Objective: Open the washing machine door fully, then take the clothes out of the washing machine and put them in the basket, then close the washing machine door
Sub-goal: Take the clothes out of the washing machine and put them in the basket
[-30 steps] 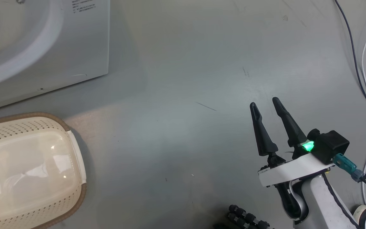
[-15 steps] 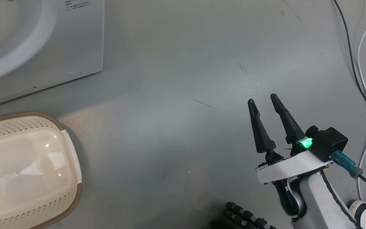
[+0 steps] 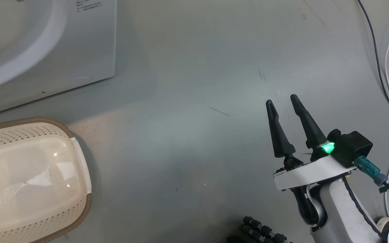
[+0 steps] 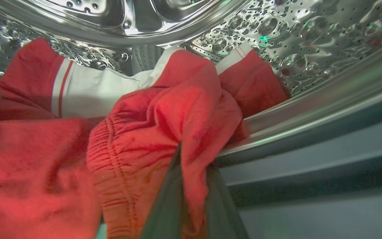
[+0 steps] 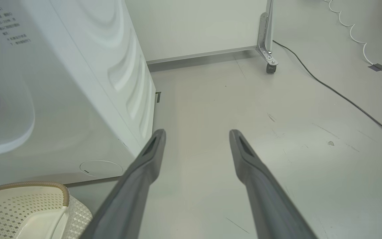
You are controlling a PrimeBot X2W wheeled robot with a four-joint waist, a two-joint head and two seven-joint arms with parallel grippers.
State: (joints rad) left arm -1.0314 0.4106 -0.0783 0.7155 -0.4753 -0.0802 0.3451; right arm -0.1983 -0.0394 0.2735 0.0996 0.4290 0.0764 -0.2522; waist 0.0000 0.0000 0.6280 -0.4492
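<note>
Reaches the left hand (image 4: 194,156) into the washing machine's perforated steel drum (image 4: 277,30), wrist low at the mouth, the two dark fingers (image 4: 164,205) rising from below and pointing inward across the drum's lip (image 4: 310,103). Pinches a bunched fold of the clothes (image 4: 164,109) between those fingers, jaws drawn almost together with only red cloth between them. Finds the rest of the clothes heaped in the drum: red fabric with a white panel (image 4: 98,89) and a thin red stripe, lying against the perforated wall behind and pressed up to the lip on the near side.

Holds the right hand (image 3: 281,99) out over the grey floor (image 3: 181,101), well apart from the washing machine (image 3: 79,50) and the basket (image 3: 19,133), jaws spread wide and gripping nothing. Brings the pale forearm (image 3: 343,209) up from the lower right corner of the head view, fingers slanting forward and a little to the left, a green light (image 3: 328,147) glowing at their base. Aims that hand (image 5: 196,131), in the right wrist view, along the floor just past the washing machine's (image 5: 78,99) front corner.

Shows the cream basket (image 5: 28,184) standing on the floor just in front of the washing machine, and two cables (image 3: 387,67), one dark and one white, trailing along the floor's far right
</note>
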